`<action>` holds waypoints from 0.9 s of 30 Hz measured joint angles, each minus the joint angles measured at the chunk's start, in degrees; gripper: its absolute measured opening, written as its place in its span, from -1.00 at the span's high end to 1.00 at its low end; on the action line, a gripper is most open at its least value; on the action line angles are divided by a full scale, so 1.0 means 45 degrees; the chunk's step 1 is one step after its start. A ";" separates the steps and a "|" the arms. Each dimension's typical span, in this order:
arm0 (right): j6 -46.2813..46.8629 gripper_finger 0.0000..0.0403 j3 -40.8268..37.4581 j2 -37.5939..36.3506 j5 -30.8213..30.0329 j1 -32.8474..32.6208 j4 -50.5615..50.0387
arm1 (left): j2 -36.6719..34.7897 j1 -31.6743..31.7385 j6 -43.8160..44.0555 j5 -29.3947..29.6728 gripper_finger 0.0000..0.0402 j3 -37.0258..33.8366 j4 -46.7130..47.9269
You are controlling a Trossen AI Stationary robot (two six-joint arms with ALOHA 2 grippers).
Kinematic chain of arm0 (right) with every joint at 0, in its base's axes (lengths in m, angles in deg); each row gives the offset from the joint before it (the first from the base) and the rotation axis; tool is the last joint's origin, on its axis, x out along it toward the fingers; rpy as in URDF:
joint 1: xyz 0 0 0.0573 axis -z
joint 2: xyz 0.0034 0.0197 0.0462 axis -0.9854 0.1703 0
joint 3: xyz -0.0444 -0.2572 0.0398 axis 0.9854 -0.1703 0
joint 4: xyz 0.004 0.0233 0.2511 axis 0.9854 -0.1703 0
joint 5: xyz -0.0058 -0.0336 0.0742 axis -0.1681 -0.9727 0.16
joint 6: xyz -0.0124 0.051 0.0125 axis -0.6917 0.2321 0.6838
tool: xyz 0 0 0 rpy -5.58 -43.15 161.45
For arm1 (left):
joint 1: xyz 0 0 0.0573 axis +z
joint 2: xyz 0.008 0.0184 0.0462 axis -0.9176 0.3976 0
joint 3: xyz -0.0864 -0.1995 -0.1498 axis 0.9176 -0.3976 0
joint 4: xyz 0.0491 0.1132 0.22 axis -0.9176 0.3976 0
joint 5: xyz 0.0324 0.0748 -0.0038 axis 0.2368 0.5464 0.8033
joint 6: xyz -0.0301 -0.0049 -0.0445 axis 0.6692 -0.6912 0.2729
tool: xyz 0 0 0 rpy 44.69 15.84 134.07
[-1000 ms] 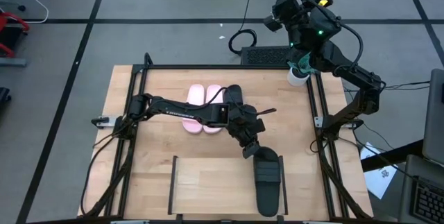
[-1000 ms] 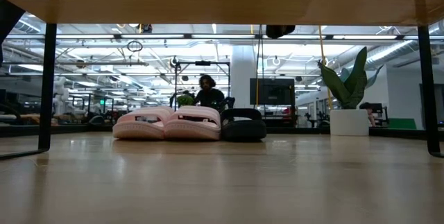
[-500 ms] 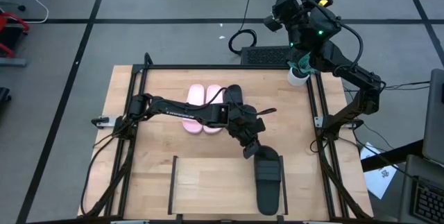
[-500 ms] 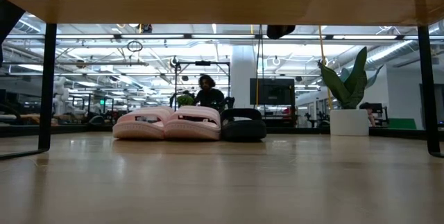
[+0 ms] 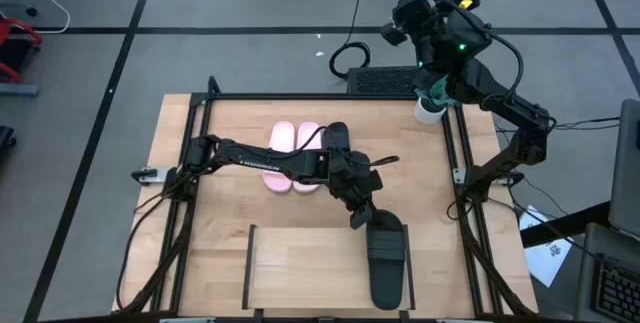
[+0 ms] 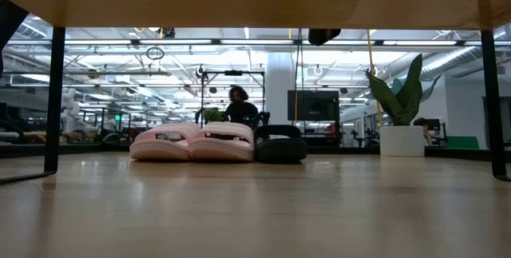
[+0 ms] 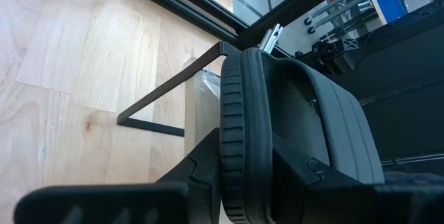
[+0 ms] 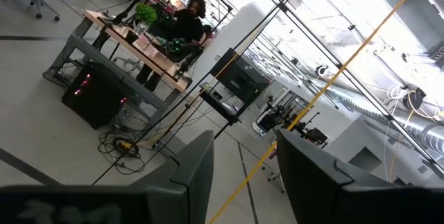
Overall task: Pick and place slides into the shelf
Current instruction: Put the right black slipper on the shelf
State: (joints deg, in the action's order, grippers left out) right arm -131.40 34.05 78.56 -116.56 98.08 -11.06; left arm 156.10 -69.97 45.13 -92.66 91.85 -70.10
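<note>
My left gripper (image 5: 362,215) reaches over the right end of the shelf (image 5: 300,268) and is shut on a black slide (image 5: 388,261), which lies lengthwise over the light-wood board beside the right black rail (image 5: 412,263). In the left wrist view the same black slide (image 7: 239,134) shows edge-on, with the rail (image 7: 163,102) behind it. The pink pair (image 5: 295,155) and the second black slide (image 5: 338,141) sit sole-down side by side at the table's far middle. My right gripper (image 8: 243,175) is open, parked high beyond the far right corner (image 5: 400,25). My left gripper pinches the black slide at its far end (image 7: 232,182). One finger (image 7: 201,175) lies against the sole side and the other (image 7: 333,186) on the upper side below the strap (image 7: 326,120). The fingers slant down from the far left. Whether the slide rests on the board I cannot tell.
A white pot with a green plant stands at the table's far right corner. Black frame rails (image 5: 195,163) run along the table's left and right sides. The low view looks under the raised board, past its legs (image 6: 54,98), to the three slides (image 6: 219,142) on the table. A person (image 6: 238,106) sits far behind.
</note>
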 joint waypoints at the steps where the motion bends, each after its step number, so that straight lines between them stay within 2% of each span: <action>1: 0.0000 0.28 0.0000 0.0000 0.0000 0.0000 0.0005 | 0.0000 0.0000 0.0070 0.0005 0.58 0.0000 0.0000; 5: 0.0000 0.28 0.0000 0.0000 0.0000 0.0000 0.0001 | 0.0000 0.0000 0.0185 -0.0053 0.57 0.0000 0.0089; 7: 0.0000 0.28 0.0000 0.0000 0.0000 0.0000 0.0005 | 0.0000 -0.0013 0.0188 -0.0055 0.51 0.0005 0.0244; 14: 0.0000 0.28 0.0000 0.0000 0.0000 0.0000 0.0000 | 0.0000 -0.0015 0.0503 0.0245 -0.01 0.0005 0.0520; 18: 0.0000 0.28 0.0000 0.0000 0.0000 0.0000 0.0000 | 0.0000 -0.0029 0.0510 0.0275 -0.19 0.0005 0.0380; 27: 0.0000 0.28 0.0000 0.0000 0.0005 0.0000 0.0000 | 0.0000 -0.0165 0.0404 0.0049 -0.26 0.0015 0.0392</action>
State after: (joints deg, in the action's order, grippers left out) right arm -131.40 34.05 78.56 -116.54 98.08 -11.06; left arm 156.10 -70.71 46.95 -92.43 91.92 -68.34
